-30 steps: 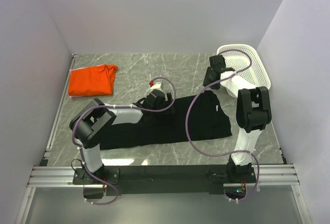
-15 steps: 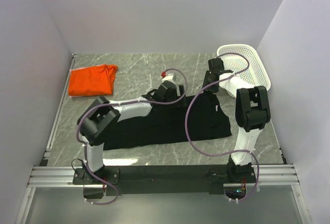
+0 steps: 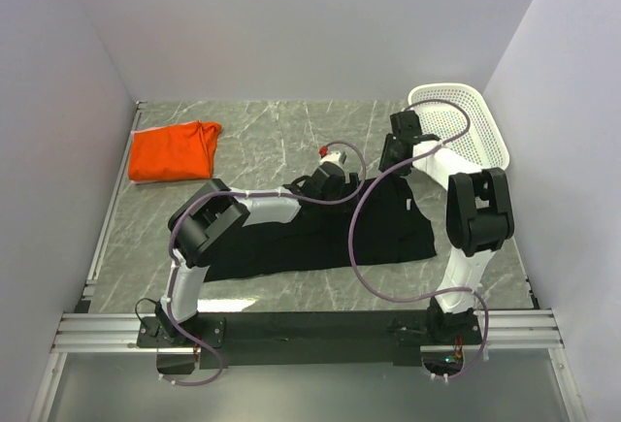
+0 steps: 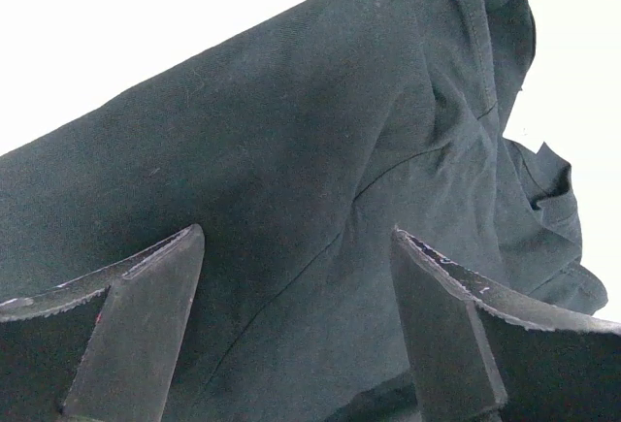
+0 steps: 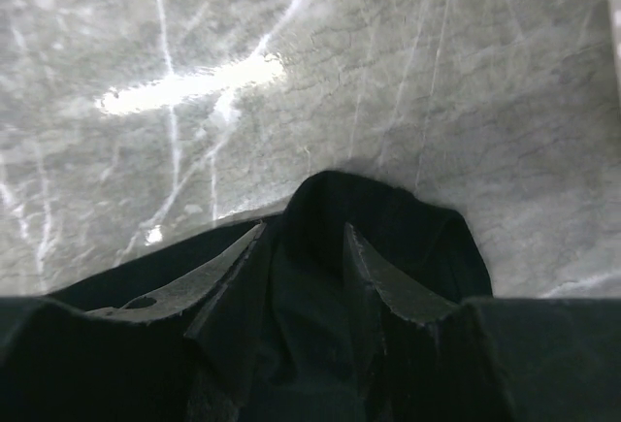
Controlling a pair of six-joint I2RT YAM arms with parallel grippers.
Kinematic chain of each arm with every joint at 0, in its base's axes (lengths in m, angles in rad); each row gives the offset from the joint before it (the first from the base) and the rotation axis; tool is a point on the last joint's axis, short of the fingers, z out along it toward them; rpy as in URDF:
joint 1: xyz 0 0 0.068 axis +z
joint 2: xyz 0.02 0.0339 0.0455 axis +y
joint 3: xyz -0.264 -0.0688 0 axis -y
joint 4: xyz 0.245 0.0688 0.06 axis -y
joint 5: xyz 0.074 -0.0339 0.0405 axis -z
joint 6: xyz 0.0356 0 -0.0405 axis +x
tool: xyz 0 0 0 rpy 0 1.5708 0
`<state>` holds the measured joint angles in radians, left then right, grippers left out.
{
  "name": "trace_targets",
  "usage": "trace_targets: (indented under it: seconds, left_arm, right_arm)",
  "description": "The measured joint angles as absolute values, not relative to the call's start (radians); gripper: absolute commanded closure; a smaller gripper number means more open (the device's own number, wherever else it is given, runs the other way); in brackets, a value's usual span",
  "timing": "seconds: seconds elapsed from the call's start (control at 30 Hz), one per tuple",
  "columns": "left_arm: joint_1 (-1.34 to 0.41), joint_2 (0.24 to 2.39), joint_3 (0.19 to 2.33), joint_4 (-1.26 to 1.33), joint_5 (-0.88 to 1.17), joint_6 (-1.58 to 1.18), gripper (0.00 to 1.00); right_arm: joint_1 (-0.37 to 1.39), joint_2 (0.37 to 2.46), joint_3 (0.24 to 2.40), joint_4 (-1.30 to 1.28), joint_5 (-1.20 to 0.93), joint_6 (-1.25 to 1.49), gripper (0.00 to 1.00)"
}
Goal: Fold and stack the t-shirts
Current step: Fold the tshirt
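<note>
Rightward over the black t-shirt [image 3: 388, 230] goes the left gripper [image 4: 296, 238], its fingers spread wide and released, cloth apparently draped between them. The right gripper [image 5: 306, 233] is part open over the shirt's far edge. The orange t-shirt [image 3: 173, 153] lies far left on the table [image 3: 291, 126].

Ahead of the left gripper [image 4: 297, 231], the large black cloth t-shirt [image 4: 320, 131] runs off the view's left and bottom edges — everything beyond it is blown out white. At the right gripper [image 5: 304, 226], the cloth between its part-open jaws sinks into shadow — folds unreadable.
</note>
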<state>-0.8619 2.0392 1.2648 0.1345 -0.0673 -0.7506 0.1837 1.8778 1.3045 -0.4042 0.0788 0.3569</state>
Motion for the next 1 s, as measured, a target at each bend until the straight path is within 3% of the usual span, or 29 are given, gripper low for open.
trace_targets:
  seconds: [0.27, 0.67, 0.77, 0.87, 0.9, 1.0]
  left_arm:
    - [-0.863, 2.040, 1.248, 0.168, -0.070, -0.761, 0.16]
    - [-0.863, 2.039, 1.238, 0.188, -0.076, -0.765, 0.15]
    - [-0.863, 2.039, 1.238, 0.188, -0.076, -0.764, 0.16]
    - [-0.863, 2.039, 1.238, 0.188, -0.077, -0.764, 0.15]
    - [-0.863, 2.039, 1.238, 0.187, -0.078, -0.765, 0.15]
    - [-0.863, 2.039, 1.237, 0.187, -0.086, -0.768, 0.15]
  right_arm:
    - [0.190, 1.838, 1.308, -0.405, 0.084, 0.342, 0.56]
    - [0.190, 1.913, 1.309, -0.412, 0.077, 0.321, 0.65]
    - [0.190, 1.925, 1.310, -0.414, 0.071, 0.316, 0.73]
    - [0.190, 1.935, 1.327, -0.426, 0.058, 0.309, 0.96]
    - [0.190, 1.938, 1.335, -0.429, 0.055, 0.306, 1.00]
    - [0.190, 1.940, 1.340, -0.430, 0.059, 0.309, 1.00]
